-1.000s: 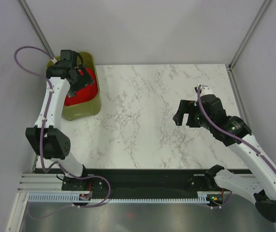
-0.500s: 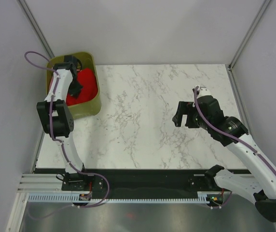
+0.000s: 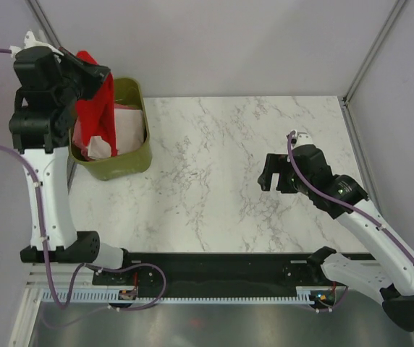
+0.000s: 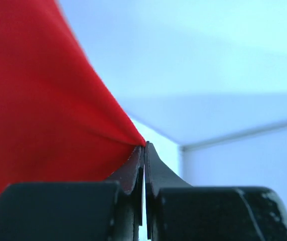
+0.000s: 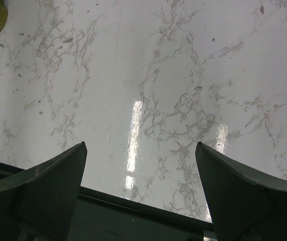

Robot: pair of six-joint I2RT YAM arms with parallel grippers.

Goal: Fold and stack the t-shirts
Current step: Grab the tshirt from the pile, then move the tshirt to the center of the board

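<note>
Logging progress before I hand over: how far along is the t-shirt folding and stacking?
Nothing looks folded or stacked yet: no shirt lies on the white marble table. In hand: the left end effector is shut on the bright red cotton t-shirt, which hangs above the olive-green plastic bin. The right end effector is open, holding nothing. Left: folding the red one, then the pale shirts in the bin.

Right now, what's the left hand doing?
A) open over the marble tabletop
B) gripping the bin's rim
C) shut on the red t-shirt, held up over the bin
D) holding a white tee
C: the left hand is pinched shut on the red t-shirt, which hangs from it over the olive-green bin.
</note>
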